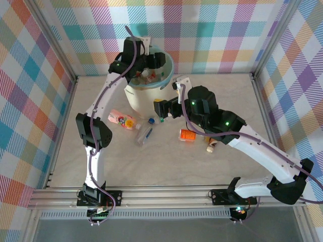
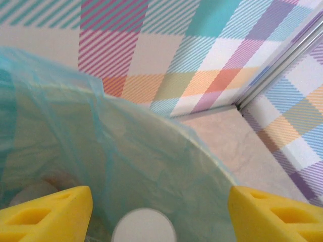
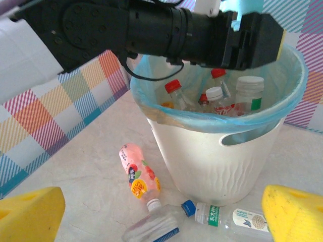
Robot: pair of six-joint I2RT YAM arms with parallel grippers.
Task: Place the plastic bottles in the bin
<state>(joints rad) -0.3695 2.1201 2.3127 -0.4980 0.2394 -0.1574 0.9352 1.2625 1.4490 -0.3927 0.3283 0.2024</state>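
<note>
The cream-white bin point(image 1: 139, 96) with its teal liner point(image 3: 282, 108) stands at the back of the table and holds several bottles, some red-capped point(image 3: 172, 85), some white-capped point(image 3: 249, 85). My left gripper point(image 1: 153, 61) hangs over the bin's mouth, open, with nothing between its yellow fingertips point(image 2: 50, 212); below it lies a white cap point(image 2: 144, 228). My right gripper point(image 1: 161, 110) is open and raised in front of the bin. Ahead of it lie a pink bottle point(image 3: 139, 174), a clear blue-capped bottle point(image 3: 222, 217) and a flattened clear bottle point(image 3: 151, 233).
An orange-labelled bottle point(image 1: 187, 134) and a small bottle point(image 1: 211, 147) lie under my right forearm. Plaid walls point(image 1: 30, 75) close in the table on three sides. The left arm point(image 3: 151, 25) crosses above the bin.
</note>
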